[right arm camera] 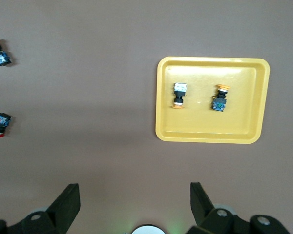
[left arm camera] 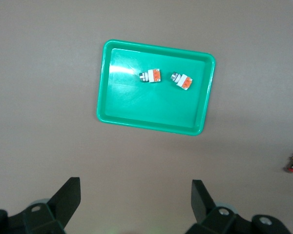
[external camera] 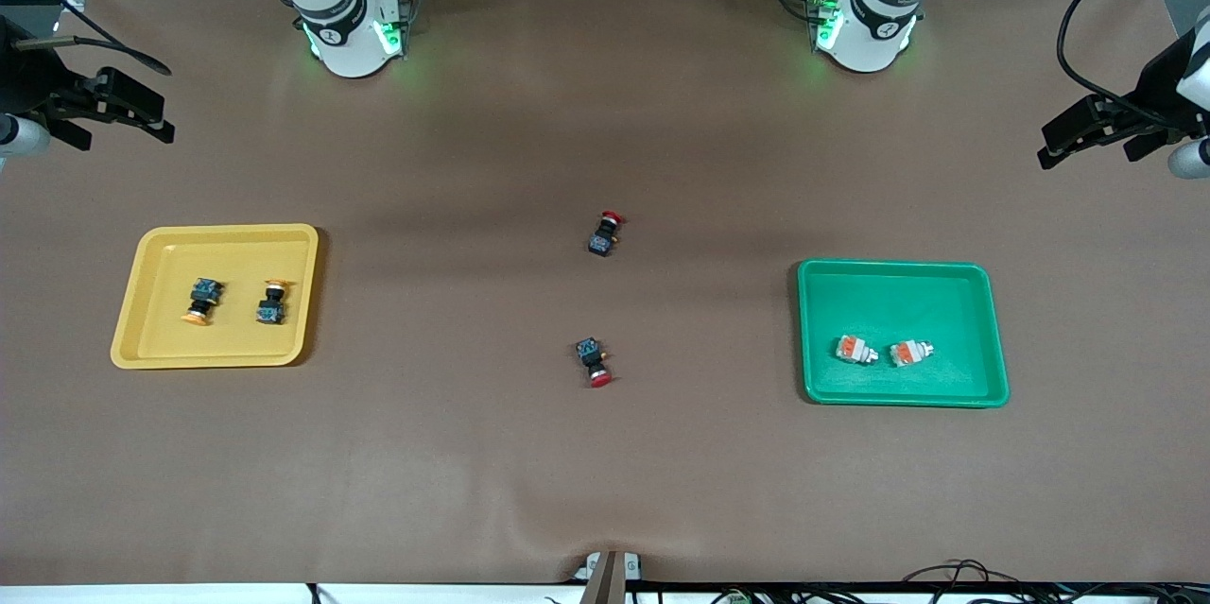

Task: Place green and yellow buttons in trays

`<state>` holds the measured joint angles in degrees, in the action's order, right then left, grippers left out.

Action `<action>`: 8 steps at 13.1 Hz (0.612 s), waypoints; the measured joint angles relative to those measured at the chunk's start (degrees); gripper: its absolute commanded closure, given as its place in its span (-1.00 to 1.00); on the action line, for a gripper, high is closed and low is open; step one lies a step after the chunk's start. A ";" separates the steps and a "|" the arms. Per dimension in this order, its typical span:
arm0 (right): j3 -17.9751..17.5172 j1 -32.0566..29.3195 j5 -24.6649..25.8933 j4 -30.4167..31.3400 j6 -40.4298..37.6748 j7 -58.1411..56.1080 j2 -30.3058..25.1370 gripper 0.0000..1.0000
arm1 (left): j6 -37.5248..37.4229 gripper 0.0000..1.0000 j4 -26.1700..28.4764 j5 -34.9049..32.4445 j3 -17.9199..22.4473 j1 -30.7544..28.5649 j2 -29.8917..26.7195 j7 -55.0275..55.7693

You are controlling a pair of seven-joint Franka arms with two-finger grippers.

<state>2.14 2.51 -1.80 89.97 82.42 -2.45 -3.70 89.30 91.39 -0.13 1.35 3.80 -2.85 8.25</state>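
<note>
Sorting appears finished, so the step in hand is judged to be a check and a safe wait. Two yellow-capped buttons (external camera: 202, 301) (external camera: 273, 302) are seen lying on their sides inside the yellow tray (external camera: 151, 245), apart from each other and clear of its rim. Two white buttons with orange bands (external camera: 856, 350) (external camera: 911, 353) are seen just beside each other on the floor of the green tray (external camera: 983, 330), in the part of it nearer the front camera.

Two red-capped switches (external camera: 605, 233) (external camera: 594, 364) are left on the counter (external camera: 605, 472) between the trays, well apart from the green tray; they are not to be collected, and they should be avoided on any pass.

The left end effector (left arm camera: 136, 202) is held high over the counter near the green tray, its fingers spread wide and nothing between them. The right end effector (right arm camera: 135, 202) is held likewise near the yellow tray, spread and empty. Both are best kept raised and open, so that no tray is nudged and no button tipped out.
</note>
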 measured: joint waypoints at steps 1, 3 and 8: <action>0.00 -0.08 0.22 -0.03 0.01 0.04 0.00 -1.00 | 0.00 -1.00 0.17 0.00 0.04 0.00 0.00 0.00; -0.01 -0.14 0.55 -0.04 0.01 0.16 0.00 -1.00 | 0.00 -1.00 0.32 0.00 0.03 0.01 0.00 0.00; -0.08 -0.15 0.67 -0.04 0.00 0.39 0.00 -1.00 | -1.39 -1.00 0.31 0.00 0.00 0.04 -0.09 0.00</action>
<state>2.06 2.37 -1.12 89.92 82.42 -2.06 -3.70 87.91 91.70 -0.13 1.36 3.84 -2.94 8.25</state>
